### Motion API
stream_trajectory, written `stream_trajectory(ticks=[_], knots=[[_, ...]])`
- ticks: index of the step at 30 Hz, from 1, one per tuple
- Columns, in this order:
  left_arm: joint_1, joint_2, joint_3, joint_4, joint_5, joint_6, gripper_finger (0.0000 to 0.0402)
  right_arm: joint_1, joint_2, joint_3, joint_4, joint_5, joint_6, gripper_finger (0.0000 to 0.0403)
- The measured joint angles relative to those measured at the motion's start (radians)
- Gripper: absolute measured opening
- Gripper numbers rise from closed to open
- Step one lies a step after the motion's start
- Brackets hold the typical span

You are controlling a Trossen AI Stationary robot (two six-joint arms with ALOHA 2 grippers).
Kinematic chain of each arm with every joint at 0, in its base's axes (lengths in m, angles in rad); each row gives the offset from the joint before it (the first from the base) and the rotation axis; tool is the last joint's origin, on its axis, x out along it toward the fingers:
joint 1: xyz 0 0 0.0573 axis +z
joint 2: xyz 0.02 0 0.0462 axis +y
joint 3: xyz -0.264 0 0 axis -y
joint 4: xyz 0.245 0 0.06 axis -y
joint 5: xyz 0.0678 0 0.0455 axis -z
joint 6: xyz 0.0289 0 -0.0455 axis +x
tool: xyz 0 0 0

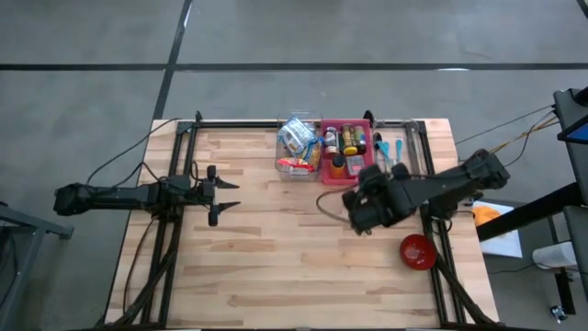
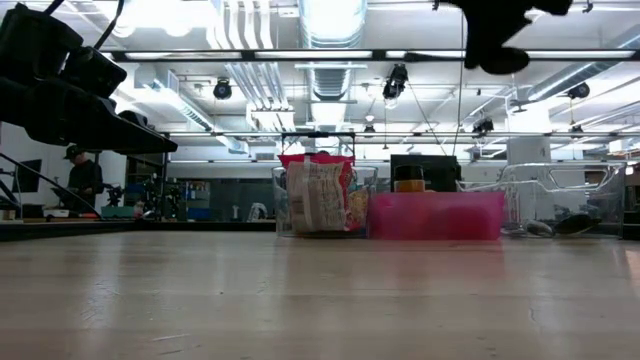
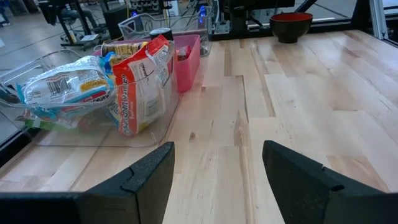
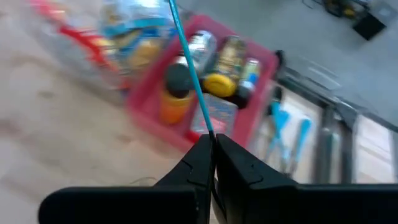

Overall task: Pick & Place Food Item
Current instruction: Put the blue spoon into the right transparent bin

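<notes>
Snack bags [image 1: 296, 147] stand in a clear bin [image 3: 93, 134] at the table's far edge. Beside it is a pink bin [image 1: 345, 140] holding bottles and jars [image 4: 217, 68]. My right gripper [image 4: 211, 140] hangs above the table just near of the pink bin, shut on a thin blue rod [image 4: 189, 65]. I cannot tell what the rod belongs to. My left gripper [image 3: 217, 168] waits open at the table's left side, low over the wood, with nothing between its fingers. A red bowl [image 1: 418, 251] sits at the near right. My right gripper pinches one end of the thin blue rod [image 4: 209, 127] between the tips of its two fingers. The fingers slant down toward the table's far edge. The rod sticks out ahead of them, lifted clear above the pink bin, and its far end leaves the picture.
A third clear bin [image 1: 393, 152] with blue utensils [image 4: 283, 127] stands to the right of the pink bin. A thin dark cable loop [image 1: 329, 204] hangs in the air from my right arm. Bare wood spreads across the table's middle and near side [image 1: 276, 267].
</notes>
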State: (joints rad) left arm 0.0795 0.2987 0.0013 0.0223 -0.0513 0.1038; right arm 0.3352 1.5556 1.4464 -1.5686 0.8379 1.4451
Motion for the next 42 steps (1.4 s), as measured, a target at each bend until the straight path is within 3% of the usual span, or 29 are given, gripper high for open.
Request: stream_trajectory(ticks=[9,23,37,42], knots=[[0.0,0.0,0.0,0.0,0.0,-0.002,0.0244,-0.208,-0.137,-0.224,0.076,-0.026,-0.053,0.0013],[0.0,0.0,0.0,0.0,0.0,-0.002,0.0244,-0.558,-0.388,-0.581,0.513,-0.17,-0.373,0.0013],[0.0,0.0,0.0,0.0,0.0,0.001,0.0244,-0.844,-0.406,-0.799,0.855,-0.375,-0.58,0.0013],[0.0,0.0,0.0,0.0,0.0,0.001,0.0244,-0.893,-0.406,-0.826,0.871,-0.429,-0.59,0.0013]])
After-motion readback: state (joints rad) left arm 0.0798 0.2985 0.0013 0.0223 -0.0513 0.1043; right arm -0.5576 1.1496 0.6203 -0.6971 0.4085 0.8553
